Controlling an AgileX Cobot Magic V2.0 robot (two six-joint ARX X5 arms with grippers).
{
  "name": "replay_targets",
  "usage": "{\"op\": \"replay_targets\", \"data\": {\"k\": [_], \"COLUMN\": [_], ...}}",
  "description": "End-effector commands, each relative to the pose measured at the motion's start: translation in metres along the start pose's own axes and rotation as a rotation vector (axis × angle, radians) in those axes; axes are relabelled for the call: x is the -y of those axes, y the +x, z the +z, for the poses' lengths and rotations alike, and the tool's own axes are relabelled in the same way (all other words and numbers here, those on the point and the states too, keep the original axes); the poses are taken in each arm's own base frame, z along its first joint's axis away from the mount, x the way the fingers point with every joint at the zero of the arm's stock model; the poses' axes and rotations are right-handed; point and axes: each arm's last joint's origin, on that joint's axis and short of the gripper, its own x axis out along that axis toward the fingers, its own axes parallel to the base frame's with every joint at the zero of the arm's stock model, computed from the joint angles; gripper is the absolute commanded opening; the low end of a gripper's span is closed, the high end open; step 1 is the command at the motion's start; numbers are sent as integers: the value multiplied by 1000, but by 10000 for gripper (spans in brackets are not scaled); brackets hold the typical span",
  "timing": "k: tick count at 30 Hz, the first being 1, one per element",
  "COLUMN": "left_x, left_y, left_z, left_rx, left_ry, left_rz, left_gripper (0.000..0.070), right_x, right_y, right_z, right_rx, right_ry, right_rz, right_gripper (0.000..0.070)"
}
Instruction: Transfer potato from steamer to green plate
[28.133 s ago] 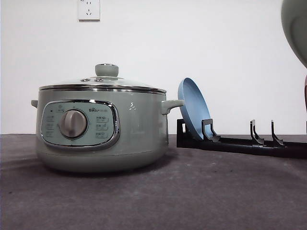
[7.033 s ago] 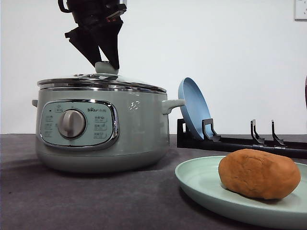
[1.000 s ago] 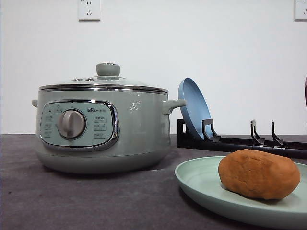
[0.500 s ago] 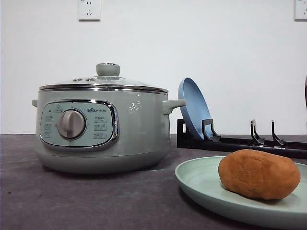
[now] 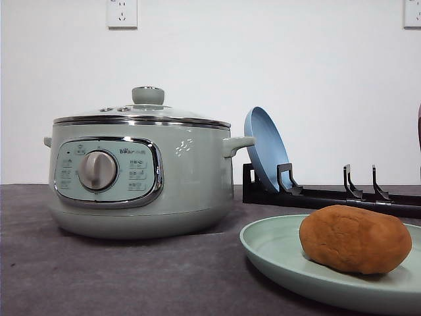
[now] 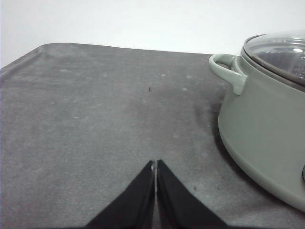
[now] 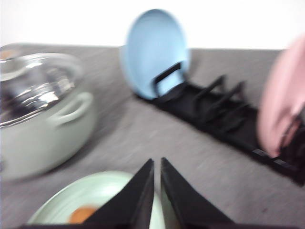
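The potato (image 5: pixel 355 238) lies on the green plate (image 5: pixel 276 253) at near right, long axis left-right, just below the right gripper (image 7: pixel 157 164), the nearer one, whose fingers are pressed together holding nothing. The left gripper (image 6: pixel 155 167), likewise closed and empty, hovers left of the lidded steamer (image 5: pixel 141 171). Counted: one potato, one steamer, one green plate, one blue plate (image 5: pixel 264 148) and one pink plate (image 7: pixel 281 102) in one black rack (image 5: pixel 329 194).

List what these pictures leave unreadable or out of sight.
- Green plate: front view cuts off its right and near rim.
- Steamer panel labels: too small to read.
- Pink plate: right wrist view blurred; the edge crops it.
- Potato: mostly behind the shut right gripper.
- Steamer contents: glare on the lid, left wrist view.
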Motion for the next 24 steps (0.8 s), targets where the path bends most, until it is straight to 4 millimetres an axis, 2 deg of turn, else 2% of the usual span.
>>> {"op": "replay_targets", "data": {"k": [1, 7, 12, 16, 24], "left_x": [0, 0, 0, 0, 0], "left_y": [2, 2, 2, 2, 2], "left_z": [-7, -7, -7, -7, -7], "left_rx": [-26, -26, -26, -26, -26], "left_ry": [3, 3, 3, 3, 3], "left_rz": [4, 4, 4, 4, 4], "left_gripper": [0, 0, 0, 0, 0], "right_x": [6, 27, 37, 41, 42], "right_y": [8, 31, 39, 43, 44], "right_z": [-15, -68, -93, -106, -106], "right_rx": [64, 110, 100, 71, 77], "right_ry": [-23, -65, -51, -52, -96], "right_rz": [-36, -168, -229, -246, -256], "right_gripper": [13, 13, 13, 13, 13]}}
